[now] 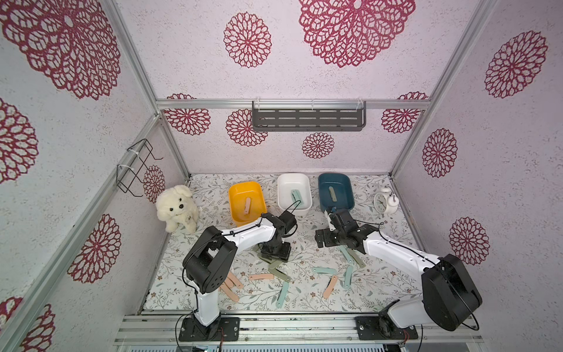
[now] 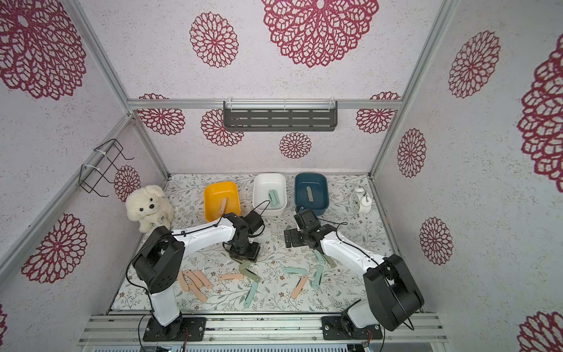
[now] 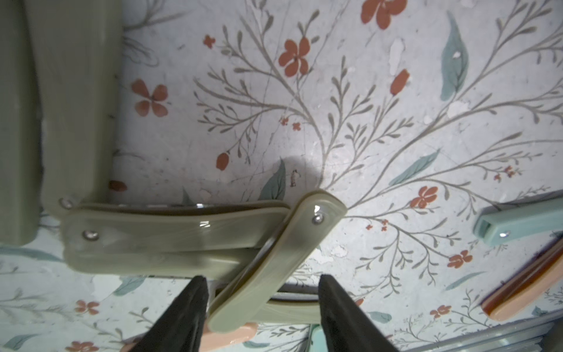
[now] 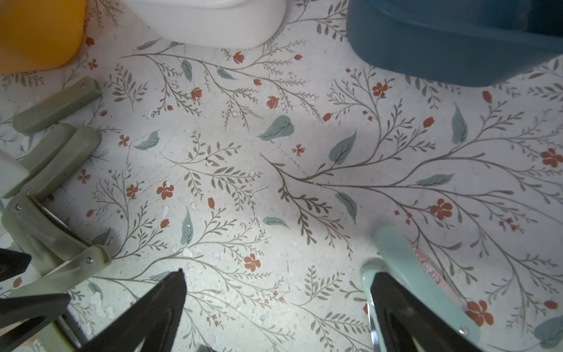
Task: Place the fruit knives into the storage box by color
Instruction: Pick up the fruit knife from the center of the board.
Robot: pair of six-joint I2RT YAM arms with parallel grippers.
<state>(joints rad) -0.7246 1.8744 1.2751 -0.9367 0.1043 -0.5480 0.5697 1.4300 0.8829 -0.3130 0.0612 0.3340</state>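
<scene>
Sage-green knife (image 3: 304, 231) between left gripper (image 3: 262, 276) fingers

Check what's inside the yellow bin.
One peach-pink knife shows inside the yellow bin. The bin's near corner is hidden behind the left arm, so anything there can't be seen.

Bare mat (image 1: 306, 227) mid-table; fruit knives (image 1: 261, 276) across the front, three bins (image 1: 285, 189) behind.

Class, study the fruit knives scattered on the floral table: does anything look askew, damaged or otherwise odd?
Yes: at the left claw, one sage-green fruit knife lies askew across a second sage-green knife, forming a V; a metal edge shows, suggesting a blade partly unfolded.
</scene>
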